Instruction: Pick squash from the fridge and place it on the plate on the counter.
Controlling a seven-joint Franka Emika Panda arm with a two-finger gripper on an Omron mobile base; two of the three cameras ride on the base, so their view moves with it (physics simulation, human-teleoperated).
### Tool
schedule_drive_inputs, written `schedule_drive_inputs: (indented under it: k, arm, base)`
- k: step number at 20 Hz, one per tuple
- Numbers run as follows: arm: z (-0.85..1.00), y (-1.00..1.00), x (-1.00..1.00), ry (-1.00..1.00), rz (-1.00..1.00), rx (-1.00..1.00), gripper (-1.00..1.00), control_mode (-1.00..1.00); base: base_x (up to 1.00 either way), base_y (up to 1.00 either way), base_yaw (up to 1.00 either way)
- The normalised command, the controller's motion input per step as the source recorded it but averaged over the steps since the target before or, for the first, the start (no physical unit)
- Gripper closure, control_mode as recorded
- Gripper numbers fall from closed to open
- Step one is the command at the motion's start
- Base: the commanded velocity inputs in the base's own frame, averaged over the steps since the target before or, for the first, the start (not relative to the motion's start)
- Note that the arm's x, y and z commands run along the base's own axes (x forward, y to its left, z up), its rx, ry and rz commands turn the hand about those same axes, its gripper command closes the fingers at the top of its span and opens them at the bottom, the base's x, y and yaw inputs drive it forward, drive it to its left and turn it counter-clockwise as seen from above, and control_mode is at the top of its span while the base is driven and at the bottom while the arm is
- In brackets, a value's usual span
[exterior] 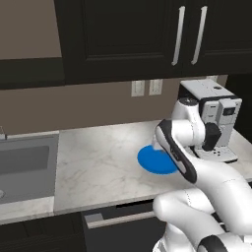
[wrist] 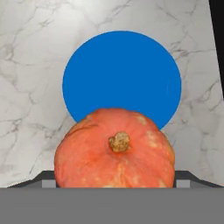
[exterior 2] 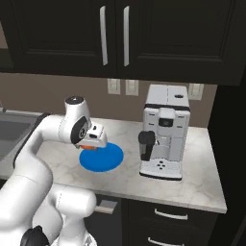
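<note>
- While it hangs above the flat round bright blue plate (wrist: 121, 74), the white two-finger gripper (exterior 2: 89, 145) has its jaws clamped on the small orange lumpy squash (wrist: 114, 151) (stem facing the camera);
- the plate lies on the light marbled stone counter (exterior: 98, 162); the white coffee machine (exterior 2: 163, 137) stands just beside the plate.

The orange squash (wrist: 114, 151), stem facing the camera, sits between the fingertips above the blue plate (wrist: 121, 70) on the marbled counter (wrist: 35, 65).

The squash (wrist: 114, 151) is mottled orange with a tan stem nub. The plate (wrist: 121, 76) is plain bright blue. Around the plate, the counter (wrist: 30, 65) is pale grey-white marble with thin darker veins.
</note>
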Motion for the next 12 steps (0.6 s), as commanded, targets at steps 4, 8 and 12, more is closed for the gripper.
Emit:
schedule_drive_inputs:
  k: [4, 8, 12]
  arm:
    - [-0.41, 0.00, 0.45, 0.00, 0.01, -0.03, 1.00, -1.00]
    - [-0.43, 0.00, 0.44, 0.00, 0.01, -0.01, 1.00, -1.00]
    - [-0.34, 0.00, 0.29, 0.00, 0.01, 0.00, 1.00, -1.00]
  base:
    - [0.00, 0.00, 0.00]
    - [0.00, 0.00, 0.00]
    - [0.00, 0.00, 0.00]
